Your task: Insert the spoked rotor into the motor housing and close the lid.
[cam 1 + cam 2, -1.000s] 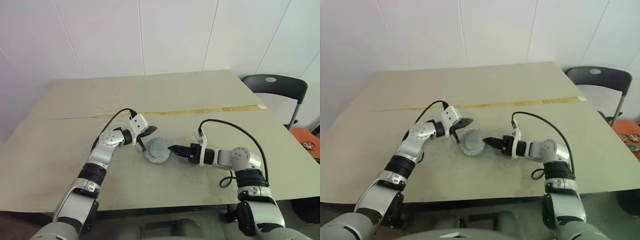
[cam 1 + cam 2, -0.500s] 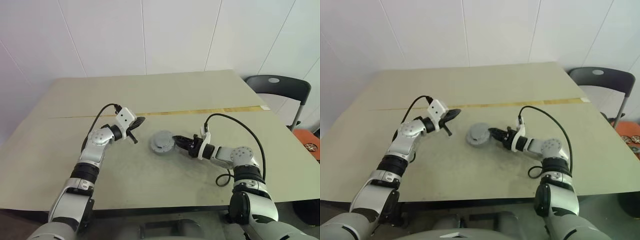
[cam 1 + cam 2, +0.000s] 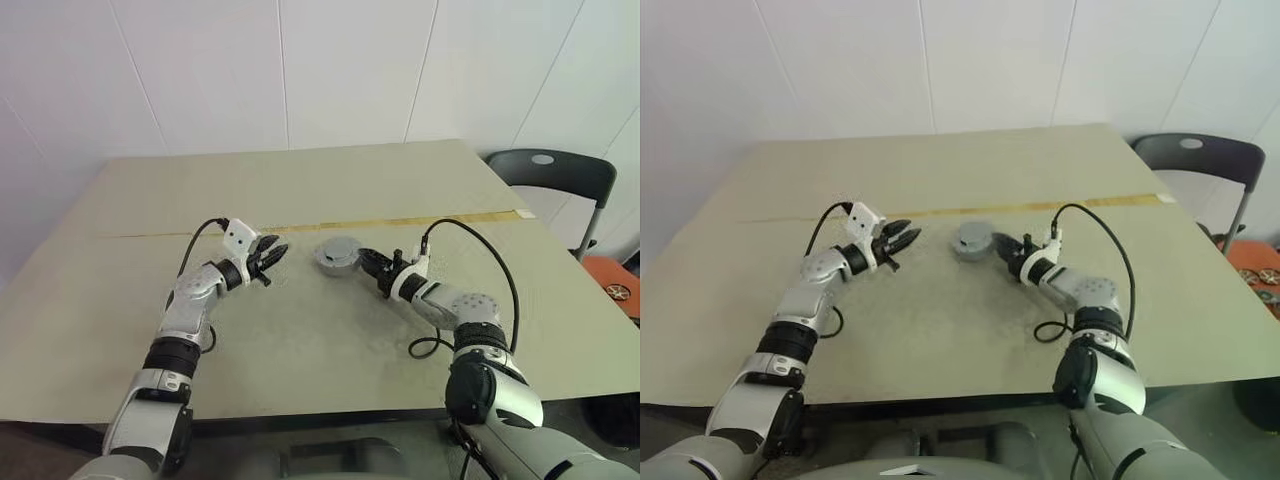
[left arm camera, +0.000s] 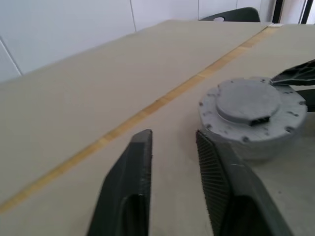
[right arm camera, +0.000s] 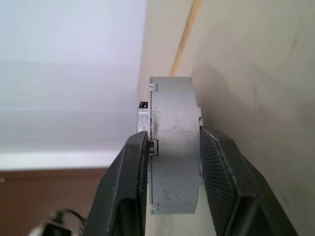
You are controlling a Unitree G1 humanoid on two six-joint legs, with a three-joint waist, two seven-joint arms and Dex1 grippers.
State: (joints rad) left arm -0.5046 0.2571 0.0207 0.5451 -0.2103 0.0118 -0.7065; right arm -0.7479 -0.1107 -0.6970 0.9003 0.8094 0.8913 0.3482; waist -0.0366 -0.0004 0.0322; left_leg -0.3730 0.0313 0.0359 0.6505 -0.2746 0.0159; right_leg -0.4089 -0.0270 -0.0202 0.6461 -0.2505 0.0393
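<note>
Right gripper (image 3: 372, 262) clamped on the closed motor housing (image 3: 338, 256)
It is held lid (image 4: 248, 100) up just above the table (image 3: 300, 340), by the yellow strip (image 3: 440, 219); left gripper (image 3: 275, 254) nearby, fingers parted, holding nothing

You're looking at the motor housing (image 3: 337, 256) with the lid (image 4: 248, 100) sitting closed on top: a round grey puck, held flat in the air just this side of the table's yellow stripe.
</note>
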